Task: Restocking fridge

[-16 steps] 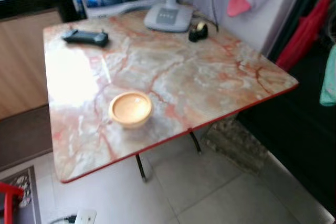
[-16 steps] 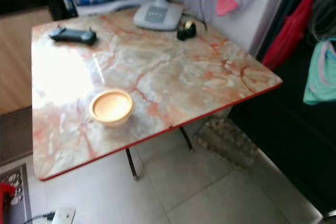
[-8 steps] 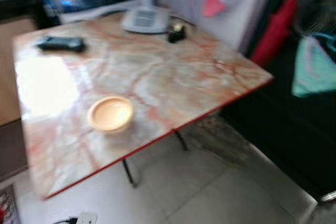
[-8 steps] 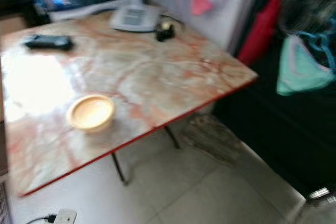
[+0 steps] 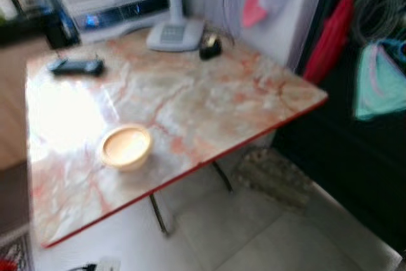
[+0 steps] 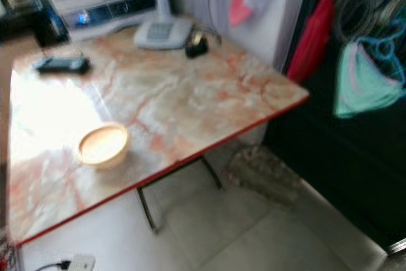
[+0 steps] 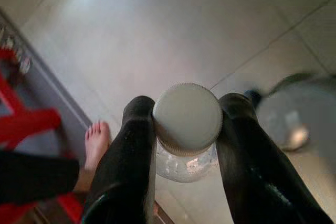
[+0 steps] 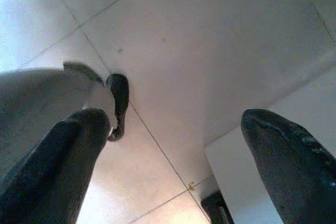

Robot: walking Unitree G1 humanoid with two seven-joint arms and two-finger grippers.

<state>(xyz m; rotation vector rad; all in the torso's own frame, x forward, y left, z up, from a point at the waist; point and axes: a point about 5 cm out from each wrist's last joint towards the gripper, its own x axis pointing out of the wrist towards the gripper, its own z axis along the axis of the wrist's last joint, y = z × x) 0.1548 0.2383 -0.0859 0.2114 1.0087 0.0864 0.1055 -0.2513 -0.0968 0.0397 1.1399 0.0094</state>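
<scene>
In the left wrist view my left gripper is shut on a clear bottle with a white cap, hanging over the pale tiled floor. In the right wrist view my right gripper is open, its two black fingers spread wide with nothing between them, above the floor tiles. A marbled table with a red edge stands ahead in the eye views, which are blurred.
On the table sit a yellow bowl, a black remote, a fan base and a small dark tape dispenser. Clothes hang at the right by a dark opening. A bare foot and a red frame are near my left gripper.
The whole head view has shifted and grown blurrier, so the camera has turned; the things on the table keep their places.
</scene>
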